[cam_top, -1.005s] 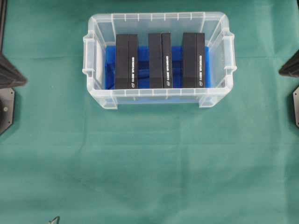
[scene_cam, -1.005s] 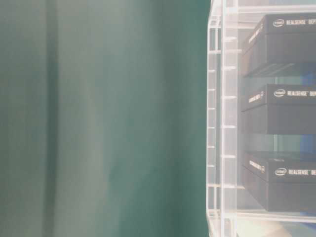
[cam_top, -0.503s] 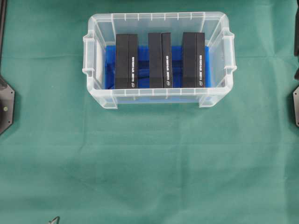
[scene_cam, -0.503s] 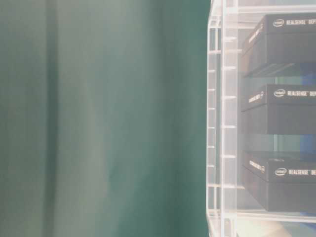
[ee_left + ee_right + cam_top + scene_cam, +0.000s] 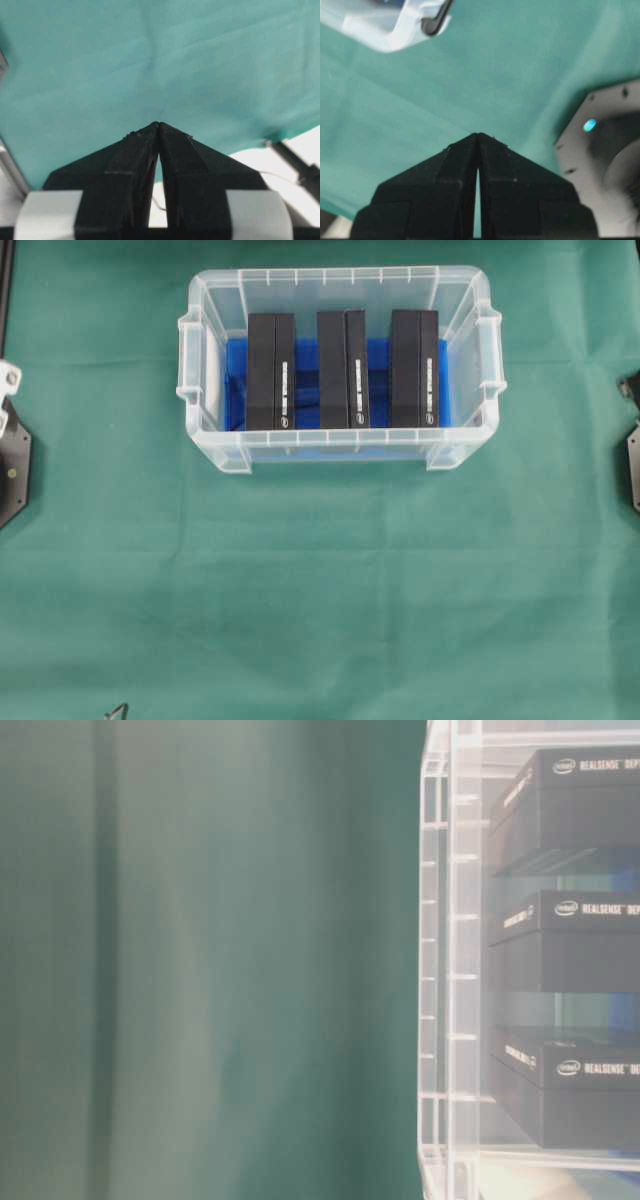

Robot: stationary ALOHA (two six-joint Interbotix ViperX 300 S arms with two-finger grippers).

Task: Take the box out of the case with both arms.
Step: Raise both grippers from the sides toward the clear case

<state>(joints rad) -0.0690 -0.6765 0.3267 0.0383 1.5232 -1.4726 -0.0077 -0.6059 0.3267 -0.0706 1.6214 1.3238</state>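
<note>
Overhead: I see the clear case [image 5: 340, 365] at the far middle of the green cloth [image 5: 320, 590], blue liner [image 5: 380, 355] on its bottom. Three black boxes stand inside in a row, apart from each other: left box [image 5: 271, 371], middle box [image 5: 343, 369], right box [image 5: 414, 368]. Only slivers of my arms show at the left and right edges, well apart from the case.

Table-level: the case wall [image 5: 450, 960] fills the right side, with the three RealSense boxes [image 5: 580, 940] behind it; the rest is blurred green.

Left wrist: left gripper [image 5: 158, 124] has its tips pressed together over bare cloth, holding nothing.

Right wrist: right gripper [image 5: 478, 134] likewise pressed together and empty; a case corner [image 5: 395, 25] at top left, an arm base plate [image 5: 600, 165] at right.
</note>
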